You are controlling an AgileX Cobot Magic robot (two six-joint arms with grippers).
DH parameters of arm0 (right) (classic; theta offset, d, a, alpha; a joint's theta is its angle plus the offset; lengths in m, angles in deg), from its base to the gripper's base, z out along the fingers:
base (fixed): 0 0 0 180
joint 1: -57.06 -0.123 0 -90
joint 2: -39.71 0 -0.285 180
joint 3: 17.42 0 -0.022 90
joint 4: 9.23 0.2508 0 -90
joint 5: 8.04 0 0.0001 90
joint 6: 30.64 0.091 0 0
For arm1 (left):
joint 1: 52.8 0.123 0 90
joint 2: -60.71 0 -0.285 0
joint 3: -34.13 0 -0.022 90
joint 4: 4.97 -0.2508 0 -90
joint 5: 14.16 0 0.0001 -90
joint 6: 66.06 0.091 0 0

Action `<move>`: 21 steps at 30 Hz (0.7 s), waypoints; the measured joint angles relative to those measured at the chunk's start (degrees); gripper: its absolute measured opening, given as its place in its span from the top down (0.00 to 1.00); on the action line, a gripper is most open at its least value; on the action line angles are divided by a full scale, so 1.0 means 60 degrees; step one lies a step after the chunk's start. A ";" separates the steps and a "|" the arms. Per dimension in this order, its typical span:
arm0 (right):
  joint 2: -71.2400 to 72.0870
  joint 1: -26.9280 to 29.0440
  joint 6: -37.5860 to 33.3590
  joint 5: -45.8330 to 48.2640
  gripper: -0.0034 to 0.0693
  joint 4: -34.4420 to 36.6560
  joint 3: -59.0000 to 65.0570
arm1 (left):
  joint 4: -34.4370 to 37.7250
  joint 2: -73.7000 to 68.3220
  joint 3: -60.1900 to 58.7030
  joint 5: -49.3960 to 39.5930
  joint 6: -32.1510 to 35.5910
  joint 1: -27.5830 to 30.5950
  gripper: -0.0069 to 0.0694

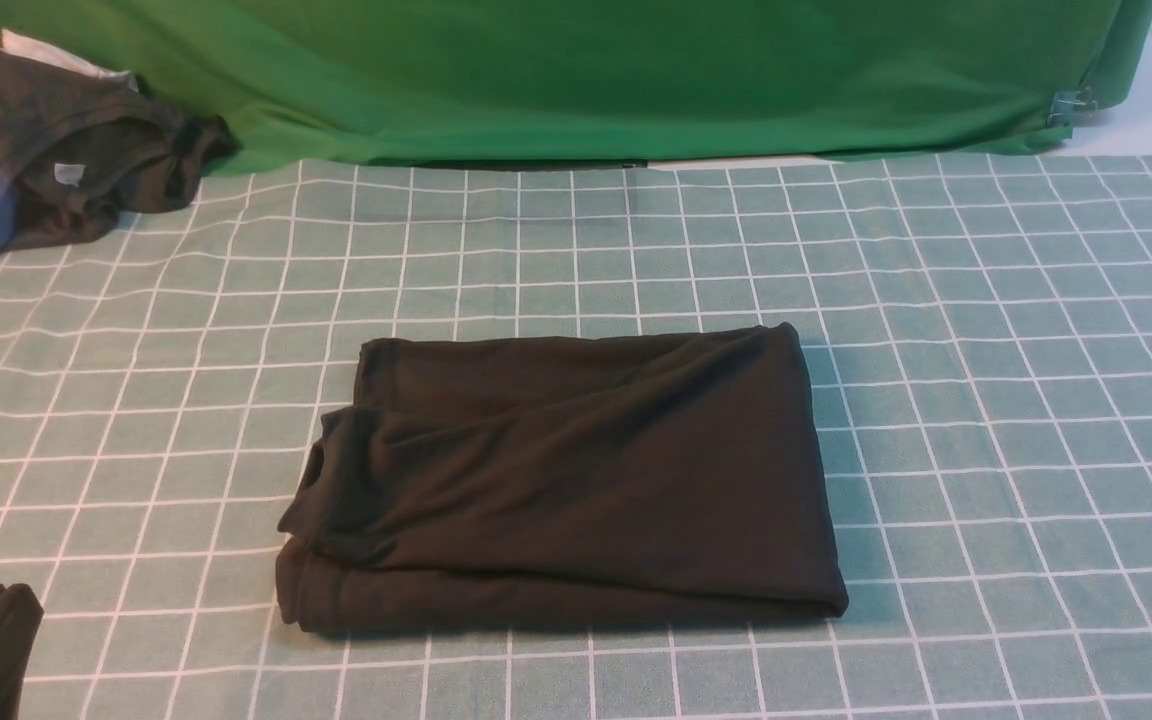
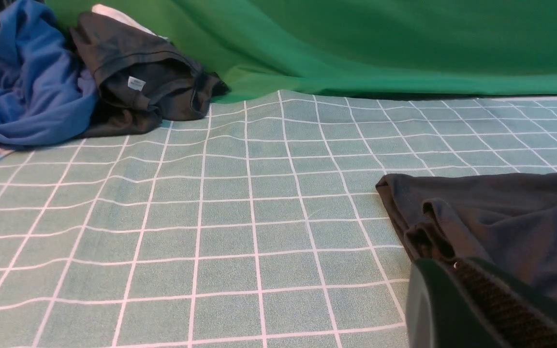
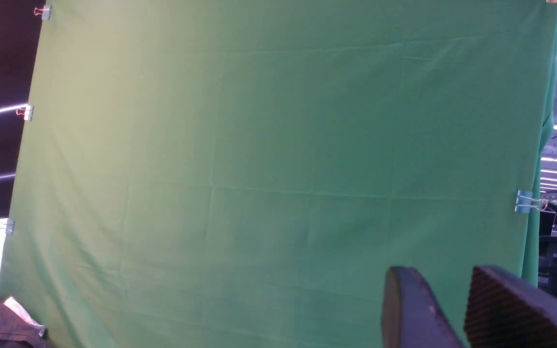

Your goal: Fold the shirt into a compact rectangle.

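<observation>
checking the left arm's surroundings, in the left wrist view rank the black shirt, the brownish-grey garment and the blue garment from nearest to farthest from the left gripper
1. Black shirt: folded on the cloth, right beside the left gripper.
2. Brownish-grey garment: far corner, by the green backdrop.
3. Blue garment: same far pile, lying beyond the brownish-grey one; close behind it.

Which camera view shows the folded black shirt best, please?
The front view: the whole shirt lies there as a folded rectangle on the checked cloth, every edge visible. The left wrist view shows only one end of it, partly behind the left gripper. The right wrist view faces the green backdrop and shows none of the folded shirt.
</observation>
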 joint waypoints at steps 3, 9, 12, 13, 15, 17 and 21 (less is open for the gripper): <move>0.0000 0.0000 0.0000 0.0000 0.69 0.0000 0.0000 | 0.0000 0.0000 0.0000 0.0000 0.0000 0.0000 0.89; 0.0000 0.0000 0.0000 0.0000 0.68 0.0000 0.0000 | 0.0000 0.0000 0.0000 0.0000 0.0000 0.0031 0.89; 0.0000 0.0000 0.0000 0.0000 0.67 0.0000 0.0000 | 0.0000 0.0000 0.0000 0.0000 0.0000 0.0042 0.89; 0.0000 0.0000 0.0000 0.0000 0.66 0.0000 0.0000 | 0.0000 0.0000 0.0000 0.0000 0.0000 0.0042 0.89; 0.0000 0.0000 0.0000 0.0000 0.66 0.0000 0.0000 | 0.0000 0.0000 0.0000 0.0000 0.0000 0.0042 0.89; 0.0009 0.0000 0.0000 0.0014 0.65 0.0000 0.0000 | 0.0000 0.0000 0.0000 0.0000 0.0000 0.0042 0.89; 0.0191 0.0287 -0.0023 0.0717 0.64 0.0000 0.0010 | 0.0000 0.0000 0.0000 0.0000 0.0000 0.0042 0.89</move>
